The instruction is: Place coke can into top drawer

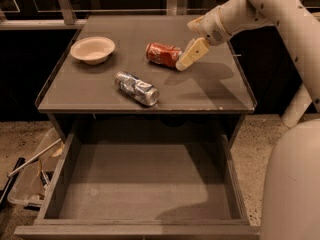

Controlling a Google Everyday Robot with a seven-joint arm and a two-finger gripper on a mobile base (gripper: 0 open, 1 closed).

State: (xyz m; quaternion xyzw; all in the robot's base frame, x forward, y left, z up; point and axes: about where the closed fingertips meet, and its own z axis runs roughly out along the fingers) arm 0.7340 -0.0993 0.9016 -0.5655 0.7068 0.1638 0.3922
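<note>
The red coke can [162,54] lies on its side on the cabinet top [100,91], right of the middle. My gripper [189,57] comes in from the upper right and hangs just right of the can, close to its right end. The top drawer [142,181] is pulled out wide open below the cabinet top, and nothing lies on its flat floor.
A silver-and-blue can [137,88] lies on its side near the front of the cabinet top. A pale bowl [92,49] stands at the left. A clear bin with tools [30,176] sits on the floor at the left. My white arm [295,184] fills the lower right.
</note>
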